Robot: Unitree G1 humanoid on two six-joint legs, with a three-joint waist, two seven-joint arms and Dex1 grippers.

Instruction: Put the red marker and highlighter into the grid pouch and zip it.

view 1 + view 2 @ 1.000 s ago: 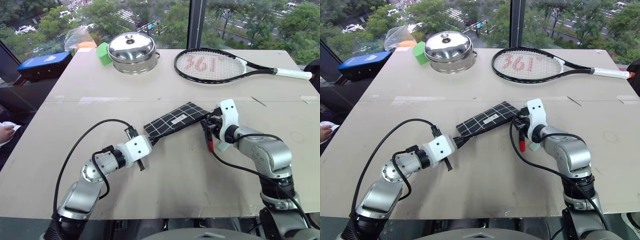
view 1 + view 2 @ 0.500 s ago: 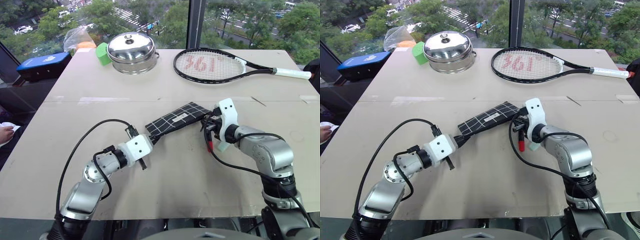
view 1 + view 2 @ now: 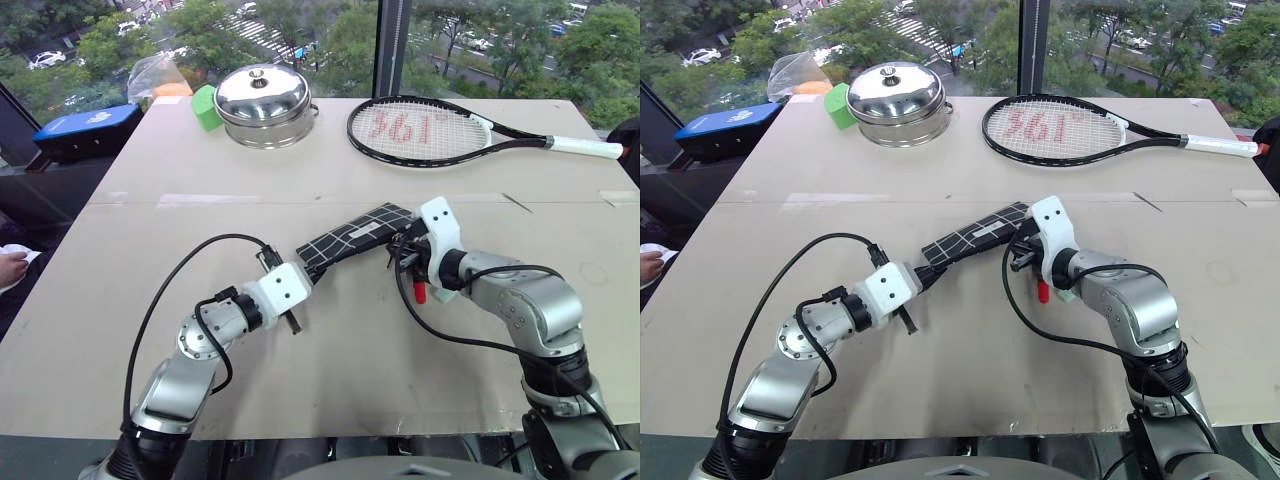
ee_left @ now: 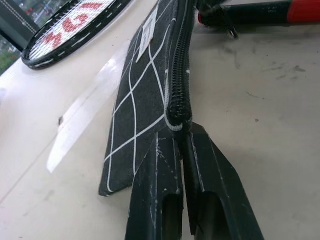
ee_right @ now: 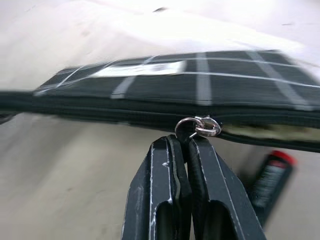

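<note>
Slippage at either end is the main worry. The left gripper (image 4: 181, 134) is closed on the near corner of the grid pouch (image 3: 355, 235), pinching the fabric right at the end of the zipper. That is a thin bite, and a hard pull along the zip could drag the corner out from between its fingers.

Beyond that grip the pouch runs raised off the table (image 3: 200, 200) towards the other hand, with its zipper edge turned up. It is slack enough to buckle or twist if the two hands do not stay in line.

The right gripper (image 5: 187, 142) is clamped on the zipper pull (image 5: 199, 126), just behind its small metal ring. On the side of the pull facing the left hand the teeth look shut; on the far side a pale gap shows. A small tab like this can pop free under a sideways tug.

The red marker (image 3: 421, 293) lies on the table just below the right gripper, outside the pouch, and the wrist or its cable could knock it rolling. A pale mint shape tucked against that wrist looks like the highlighter (image 3: 447, 292), also out. Closing the zip now would shut both out.
</note>
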